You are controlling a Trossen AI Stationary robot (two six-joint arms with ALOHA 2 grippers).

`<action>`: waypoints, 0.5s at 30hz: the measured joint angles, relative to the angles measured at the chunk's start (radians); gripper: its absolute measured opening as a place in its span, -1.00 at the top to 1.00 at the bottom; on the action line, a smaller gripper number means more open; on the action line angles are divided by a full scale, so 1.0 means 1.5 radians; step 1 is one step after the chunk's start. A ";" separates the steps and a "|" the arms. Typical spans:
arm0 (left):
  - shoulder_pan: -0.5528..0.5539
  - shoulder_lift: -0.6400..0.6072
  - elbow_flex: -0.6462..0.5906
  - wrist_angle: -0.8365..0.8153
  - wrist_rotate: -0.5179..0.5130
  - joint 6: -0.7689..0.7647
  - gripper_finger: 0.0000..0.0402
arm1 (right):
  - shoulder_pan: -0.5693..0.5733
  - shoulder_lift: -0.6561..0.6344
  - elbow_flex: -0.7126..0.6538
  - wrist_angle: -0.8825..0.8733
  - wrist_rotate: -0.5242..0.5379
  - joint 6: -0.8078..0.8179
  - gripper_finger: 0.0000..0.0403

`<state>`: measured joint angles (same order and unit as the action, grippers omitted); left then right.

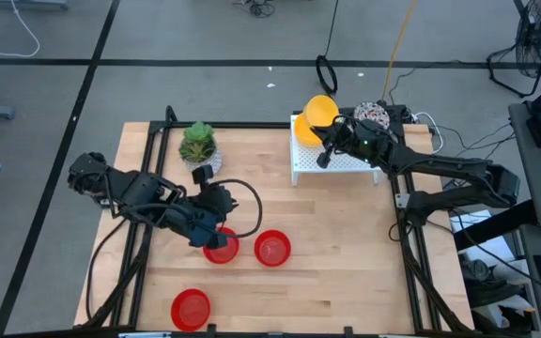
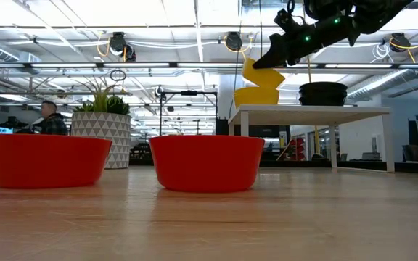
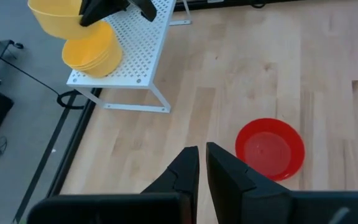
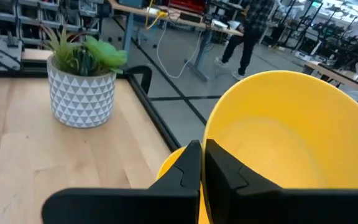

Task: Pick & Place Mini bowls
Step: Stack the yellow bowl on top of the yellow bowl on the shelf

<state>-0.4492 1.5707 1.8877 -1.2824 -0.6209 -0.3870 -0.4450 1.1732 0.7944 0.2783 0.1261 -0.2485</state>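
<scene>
One red mini bowl sits by the bench's near edge. Two more red bowls stand side by side toward the middle, and the left gripper hangs over the left one with its fingers together, holding nothing. At the far edge stands a white perforated rack with a stack of yellow bowls. Above the stack, the right gripper is clamped on the rim of a tilted yellow bowl. A potted plant stands left of the rack

Three red bowls, one lifted yellow bowl above a yellow stack, one potted plant.
</scene>
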 joint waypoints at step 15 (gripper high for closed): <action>-0.001 0.000 0.000 -0.001 0.013 -0.009 0.81 | 0.001 0.037 0.000 0.002 0.000 -0.003 0.73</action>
<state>-0.4500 1.5707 1.8877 -1.2835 -0.6017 -0.4011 -0.4441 1.2285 0.7944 0.2814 0.1256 -0.2529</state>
